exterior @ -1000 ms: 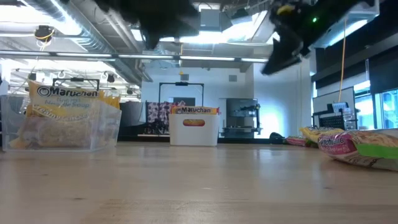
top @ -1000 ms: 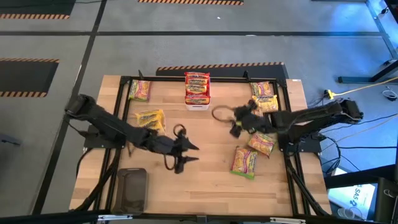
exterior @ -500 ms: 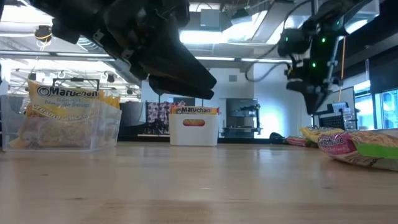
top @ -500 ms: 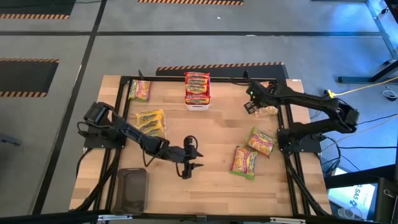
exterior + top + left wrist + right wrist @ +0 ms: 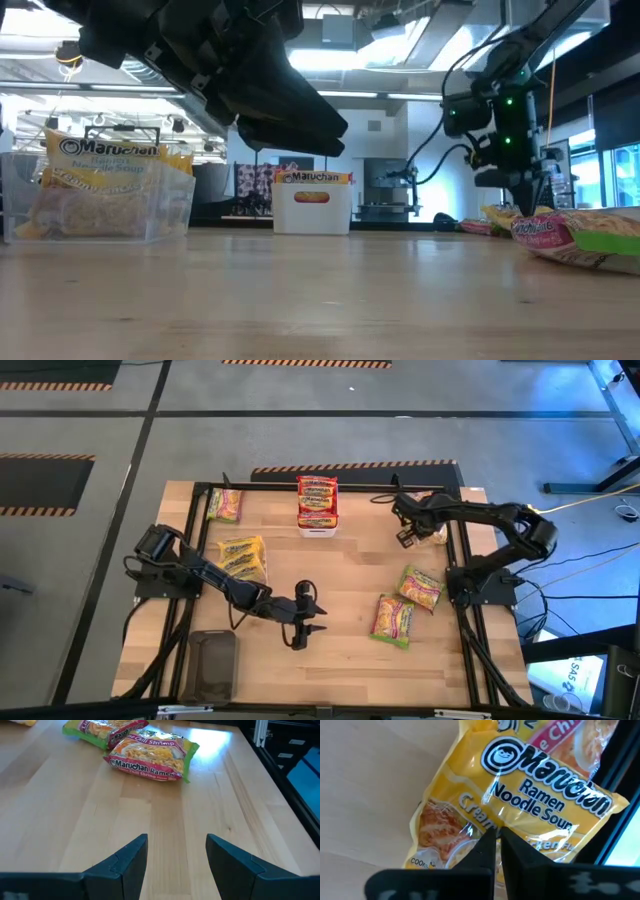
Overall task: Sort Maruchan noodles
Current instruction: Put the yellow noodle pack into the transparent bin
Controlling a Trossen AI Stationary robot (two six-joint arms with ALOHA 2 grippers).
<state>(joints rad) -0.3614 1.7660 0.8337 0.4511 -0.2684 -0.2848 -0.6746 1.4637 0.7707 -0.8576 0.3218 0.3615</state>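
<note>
My right gripper (image 5: 497, 836) is at the table's far right (image 5: 407, 539), pointing down and shut on a yellow Maruchan noodle packet (image 5: 520, 805) that lies in a small pile (image 5: 430, 525). Two green-and-pink packets (image 5: 420, 587) (image 5: 393, 620) lie flat on the wood nearer the front. My left gripper (image 5: 301, 630) hovers open over bare table at the middle, with nothing between its fingers (image 5: 177, 840). More packets sit in a white bin (image 5: 317, 505) and one clear bin (image 5: 225, 506) (image 5: 243, 556). My right gripper pinches the crinkled wrapper on the yellow packet's top face (image 5: 479, 831), near its middle, between its two fingertips. The fingers come from above, pointing down. The packet lies flat, resting on the table and partly on the packet beside it.
A dark tray (image 5: 212, 665) lies at the near left corner. The black frame rail (image 5: 455, 545) runs close beside the packets at the right edge. Bare wood stretches between the two grippers and along the front edge.
My right gripper has gone from the table's middle toward the far right corner and come down onto the yellow packet there. My left gripper has moved a little toward the near edge and lower, then stayed still.
</note>
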